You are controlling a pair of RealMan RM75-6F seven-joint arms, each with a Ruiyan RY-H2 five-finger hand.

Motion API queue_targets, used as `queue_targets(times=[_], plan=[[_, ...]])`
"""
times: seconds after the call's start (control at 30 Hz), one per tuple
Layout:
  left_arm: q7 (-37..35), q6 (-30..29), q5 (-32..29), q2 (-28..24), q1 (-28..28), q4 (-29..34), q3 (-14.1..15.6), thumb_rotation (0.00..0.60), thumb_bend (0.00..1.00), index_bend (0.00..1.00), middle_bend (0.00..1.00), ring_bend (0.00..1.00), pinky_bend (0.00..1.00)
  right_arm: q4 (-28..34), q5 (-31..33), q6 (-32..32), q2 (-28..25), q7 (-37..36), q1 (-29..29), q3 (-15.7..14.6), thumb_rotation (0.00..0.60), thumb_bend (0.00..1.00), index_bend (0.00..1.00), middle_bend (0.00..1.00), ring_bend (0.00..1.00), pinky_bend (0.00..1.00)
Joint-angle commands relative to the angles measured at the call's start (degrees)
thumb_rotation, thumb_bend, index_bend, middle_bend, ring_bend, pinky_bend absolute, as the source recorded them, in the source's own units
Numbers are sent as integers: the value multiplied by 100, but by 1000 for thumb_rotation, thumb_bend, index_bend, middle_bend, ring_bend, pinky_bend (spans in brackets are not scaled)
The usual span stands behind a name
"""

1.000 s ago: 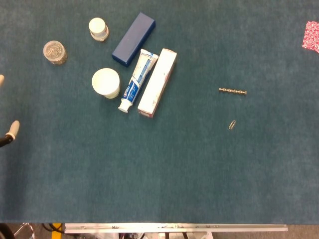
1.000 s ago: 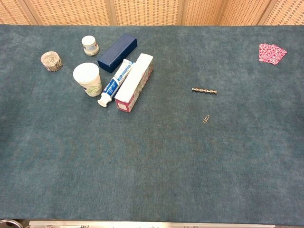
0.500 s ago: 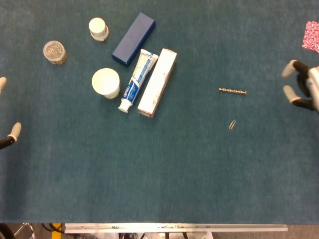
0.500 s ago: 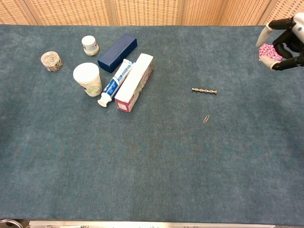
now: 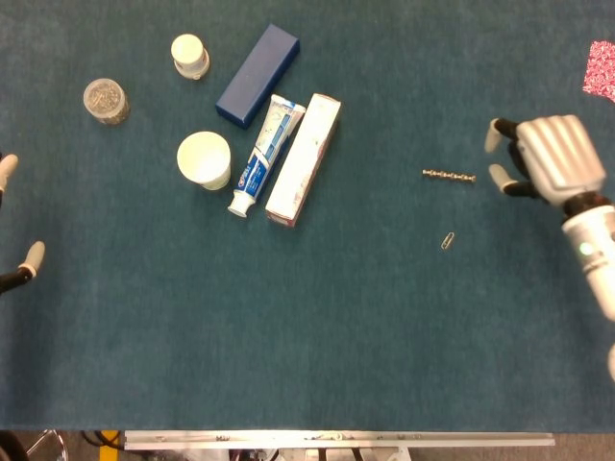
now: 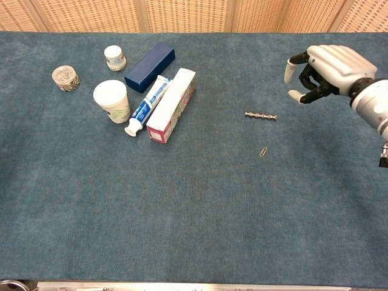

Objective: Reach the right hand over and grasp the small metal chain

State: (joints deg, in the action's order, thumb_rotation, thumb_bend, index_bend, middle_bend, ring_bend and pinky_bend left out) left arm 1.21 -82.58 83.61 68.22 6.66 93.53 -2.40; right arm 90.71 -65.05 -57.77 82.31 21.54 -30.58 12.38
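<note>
The small metal chain (image 5: 449,175) lies straight on the blue-green cloth, right of centre; the chest view has the chain (image 6: 260,115) too. My right hand (image 5: 544,158) hovers just right of it, fingers curled and apart, holding nothing; the chest view puts this hand (image 6: 322,68) above and right of the chain, not touching it. Only fingertips of my left hand (image 5: 19,259) show at the left edge of the head view, spread and empty.
A paper clip (image 5: 448,240) lies just below the chain. At the left stand a toothpaste box (image 5: 304,158), a toothpaste tube (image 5: 266,154), a blue box (image 5: 258,75), a white cup (image 5: 204,159), a small white jar (image 5: 189,55) and a clear jar (image 5: 106,101). A pink patterned piece (image 5: 601,70) is at far right.
My right hand has come in from the right edge and moved left toward the chain. The left fingertips drifted slightly down. The objects have not moved.
</note>
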Motion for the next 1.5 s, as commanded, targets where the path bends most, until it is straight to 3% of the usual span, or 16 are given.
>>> queue_targets(times=[0.03, 0.73, 1.5], plan=[[-16, 14, 4, 12, 0, -10, 10, 600, 290, 0, 75, 35, 108, -180, 256, 132, 250, 350, -246, 30, 600, 308, 501, 926, 1000, 1000], [-304, 40, 51, 39, -38, -176, 71, 600, 290, 0, 75, 35, 108, -1452, 1469, 442, 1515, 1421, -1026, -144, 600, 298, 501, 927, 1000, 1000], [-311, 43, 60, 8, -48, -183, 69, 600, 290, 0, 75, 35, 108, -2058, 1705, 505, 1951, 1498, -1223, -258, 600, 302, 541, 927, 1000, 1000]])
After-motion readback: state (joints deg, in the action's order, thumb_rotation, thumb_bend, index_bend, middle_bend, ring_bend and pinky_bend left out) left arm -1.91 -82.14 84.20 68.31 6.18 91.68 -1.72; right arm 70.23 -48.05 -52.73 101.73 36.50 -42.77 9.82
